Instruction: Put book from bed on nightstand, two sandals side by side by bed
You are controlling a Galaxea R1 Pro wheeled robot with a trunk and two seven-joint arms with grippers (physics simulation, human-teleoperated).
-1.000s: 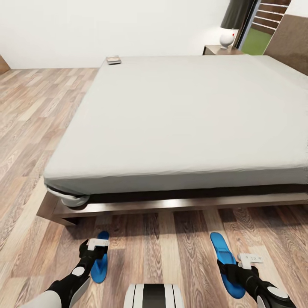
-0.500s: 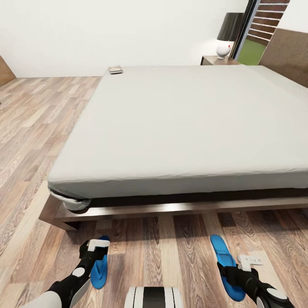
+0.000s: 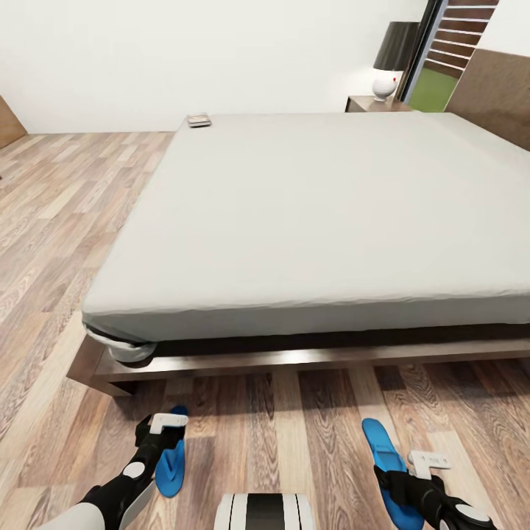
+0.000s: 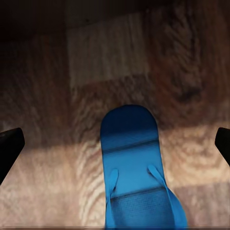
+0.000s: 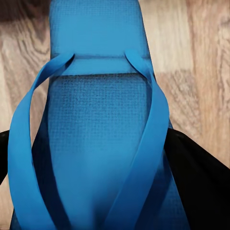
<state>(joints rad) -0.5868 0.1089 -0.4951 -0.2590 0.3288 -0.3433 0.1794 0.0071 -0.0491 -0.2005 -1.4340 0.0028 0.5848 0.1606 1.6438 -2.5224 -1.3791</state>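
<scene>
The bed (image 3: 309,213) has a pale grey mattress, and the small pale book (image 3: 197,120) lies at its far left corner. A dark nightstand (image 3: 366,104) stands beyond the bed. Two blue sandals lie apart on the floor by the near side. My left gripper (image 3: 163,436) hovers open above the left sandal (image 3: 170,464), its fingertips (image 4: 9,148) wide of the sole (image 4: 136,167). My right gripper (image 3: 400,480) sits low on the right sandal (image 3: 384,450). Its dark fingers (image 5: 196,182) press the sides of that sandal's sole (image 5: 96,143).
A white lamp with a dark shade (image 3: 384,82) stands on the nightstand. The brown headboard (image 3: 493,88) rises at the right, with a window (image 3: 434,85) behind it. The bed's wooden frame (image 3: 294,361) juts out low over the wood-plank floor (image 3: 66,221).
The head camera tilted up slightly early on. My right gripper has since come down and back toward me, and the right sandal has shifted with it. The left arm and left sandal have stayed put.
</scene>
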